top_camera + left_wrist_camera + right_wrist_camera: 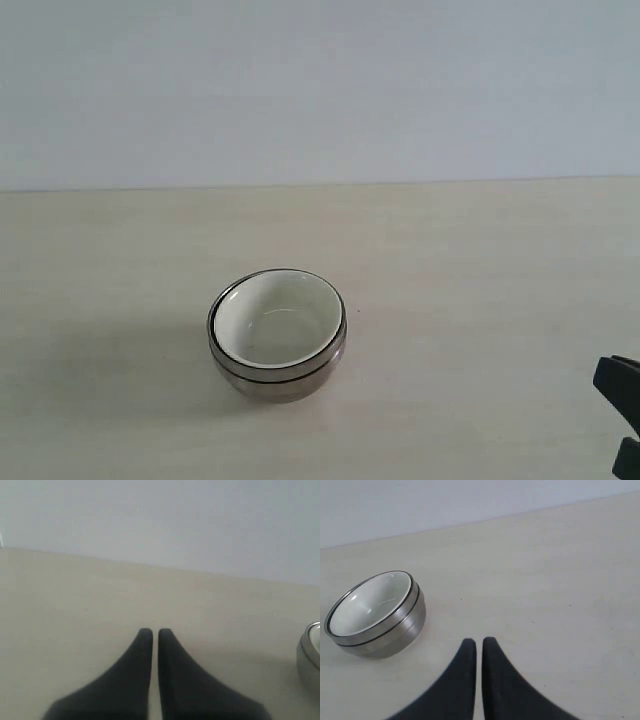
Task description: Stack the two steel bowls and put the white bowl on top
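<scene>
A pale beige table with a faint wood grain [480, 260] fills the lower part of every view, and behind it stands a plain light blue-grey wall [320, 90]. A little left of the middle of the table in the exterior view sit the shiny round steel bowls [285, 385], nested into one stack. Their mirror-like sides are brushed grey. A thin dark line rings the stack just under the rim, so two bands of metal show one above the other. The lower outside looks smooth from here; any ribbing is too fine to make out.

Seated inside the stack is the small glossy cream-white round bowl [275, 320], upright. A dark line edges its rim, which lies about level with the steel rim around it. A soft highlight lies on its inner floor, and its foot is hidden.

The right gripper [479, 642], with black tapered fingers, hangs over bare table beside the stack and apart from it. Only a thin slit shows between the fingers, and they hold nothing. The left gripper [155, 632] looks the same, fingers drawn almost together and empty, with the steel rim at the edge of its view.
</scene>
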You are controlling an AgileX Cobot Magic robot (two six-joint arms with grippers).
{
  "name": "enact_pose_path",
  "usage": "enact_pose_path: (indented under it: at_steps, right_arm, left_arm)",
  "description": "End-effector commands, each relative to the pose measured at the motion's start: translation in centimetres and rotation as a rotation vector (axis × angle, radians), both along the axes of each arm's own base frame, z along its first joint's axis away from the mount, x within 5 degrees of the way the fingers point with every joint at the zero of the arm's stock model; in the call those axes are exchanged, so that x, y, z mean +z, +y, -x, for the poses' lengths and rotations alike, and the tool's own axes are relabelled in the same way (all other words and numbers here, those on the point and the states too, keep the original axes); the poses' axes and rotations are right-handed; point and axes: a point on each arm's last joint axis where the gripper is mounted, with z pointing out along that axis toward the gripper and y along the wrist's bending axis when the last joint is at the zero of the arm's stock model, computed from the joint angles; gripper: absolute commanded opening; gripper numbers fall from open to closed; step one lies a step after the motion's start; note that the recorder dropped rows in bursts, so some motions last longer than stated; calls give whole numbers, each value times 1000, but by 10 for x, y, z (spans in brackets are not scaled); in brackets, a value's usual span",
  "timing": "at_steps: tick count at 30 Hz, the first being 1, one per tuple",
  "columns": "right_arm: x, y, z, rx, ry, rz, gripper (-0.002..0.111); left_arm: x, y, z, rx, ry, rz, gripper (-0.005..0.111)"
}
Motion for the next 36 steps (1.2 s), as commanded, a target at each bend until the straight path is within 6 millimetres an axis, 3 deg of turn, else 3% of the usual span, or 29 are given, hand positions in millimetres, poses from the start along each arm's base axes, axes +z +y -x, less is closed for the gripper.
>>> enact_pose_path:
  at_steps: [1, 28, 33, 36]
  right_arm:
    - [-1, 0, 1, 6, -4, 10, 0]
    - [-1, 0, 1, 6, -4, 10, 0]
    - [8, -5, -2, 6, -187, 189, 0]
    - [8, -11, 4, -37, -138, 103, 0]
  left_arm:
    - [-6, 3, 1, 30, 54, -14, 4]
    - [-6, 3, 1, 22, 55, -60, 4]
    - [-6, 3, 1, 22, 55, -60, 4]
    - [-6, 3, 1, 22, 55, -60, 4]
